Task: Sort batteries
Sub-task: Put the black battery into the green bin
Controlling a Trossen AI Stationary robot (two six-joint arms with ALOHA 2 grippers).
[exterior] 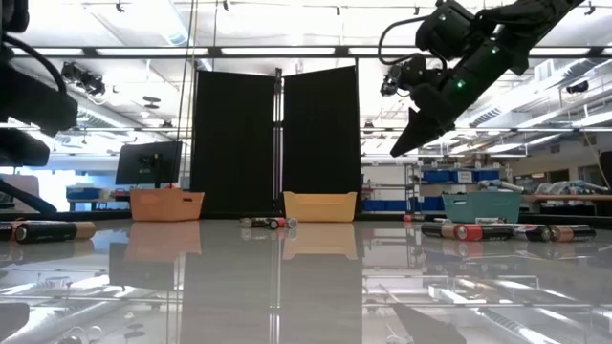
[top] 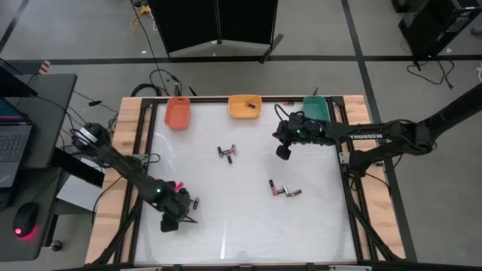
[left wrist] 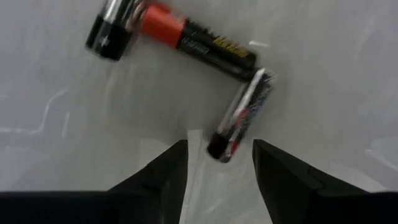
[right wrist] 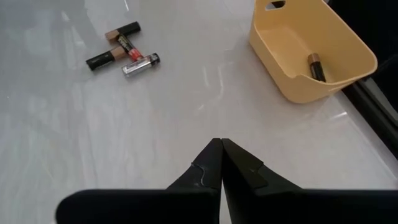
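From above, I had the left gripper point(top: 175, 214) low over the table's near-left corner, a battery pair point(top: 188, 203) just beyond its tips. The right gripper point(top: 285, 149) hung off the green bin point(top: 315, 108), with the orange bin point(top: 178, 113) and yellow bin point(top: 245, 106) farther along.

At table height, loose batteries point(exterior: 492, 231) lay scattered below the raised right gripper.

My left wrist camera showed fingers point(left wrist: 158, 177) half open, a small silver cell point(left wrist: 239, 118) between the tips, touching a larger black-and-red one point(left wrist: 174, 36); I judged it lined up for picking.

Right wrist: fingers pinched shut, empty. The yellow bin held one battery point(right wrist: 316, 67); four more point(right wrist: 121, 48) lay ahead.
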